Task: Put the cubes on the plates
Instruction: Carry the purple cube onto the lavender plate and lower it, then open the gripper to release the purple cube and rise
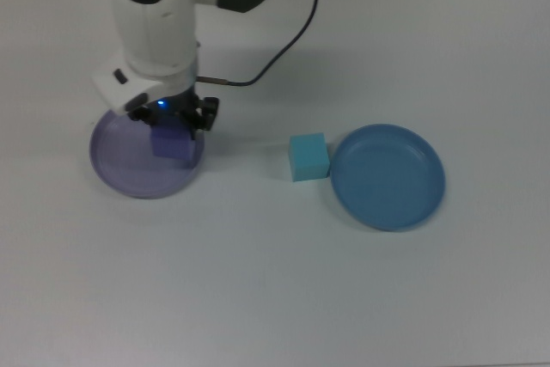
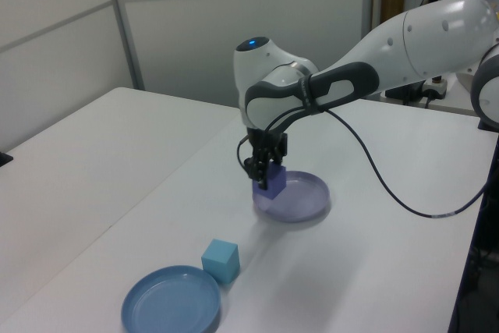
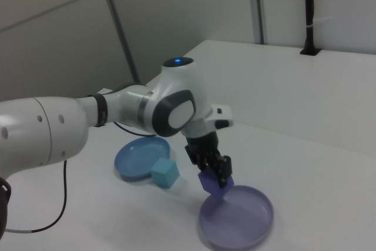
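- Gripper [image 2: 265, 175] clamped on purple cube [image 2: 271, 178], held above lavender plate [image 2: 304, 200], near its rim.
- Step: placing first cube. Next: lower, release.
- Turquoise cube [image 1: 308, 157] on the table, well apart from lavender plate, just beside blue plate [image 1: 391, 178].

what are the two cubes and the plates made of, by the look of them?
Purple cube and turquoise cube: likely foam, matte, no glints, softly rounded edges. Lavender plate and blue plate: probably plastic, smooth, uniform colour, faint sheen along the rims. None is certain from looks alone.
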`<control>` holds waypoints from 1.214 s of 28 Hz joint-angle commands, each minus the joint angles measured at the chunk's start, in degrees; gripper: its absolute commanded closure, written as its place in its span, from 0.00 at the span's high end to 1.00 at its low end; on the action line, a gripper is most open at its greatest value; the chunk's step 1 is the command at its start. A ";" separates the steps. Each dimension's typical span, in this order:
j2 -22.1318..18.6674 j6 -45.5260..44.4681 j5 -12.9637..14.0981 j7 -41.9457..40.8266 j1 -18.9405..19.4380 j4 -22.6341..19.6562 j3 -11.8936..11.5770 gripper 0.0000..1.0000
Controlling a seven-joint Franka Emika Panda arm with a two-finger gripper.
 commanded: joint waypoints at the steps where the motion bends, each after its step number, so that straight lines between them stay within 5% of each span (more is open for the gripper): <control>1: 0.88 -0.40 -0.83 -3.83 -2.36 -1.54 -0.38 0.06; 6: 1.94 -0.31 -2.42 -4.01 -2.54 -1.55 -0.20 0.13; 8: 1.85 -0.48 -2.42 -3.93 -2.63 -1.55 -0.38 0.24; 10: 1.94 -0.48 -2.42 -4.01 -2.72 -1.55 -0.20 0.54; 11: 1.94 -0.48 -2.42 -3.67 -2.63 -1.55 -0.20 1.00; 24: 0.97 -1.10 -1.54 -3.31 -2.19 -1.11 0.24 1.00; 34: 0.09 -2.68 3.73 -3.31 5.54 -0.93 0.68 1.00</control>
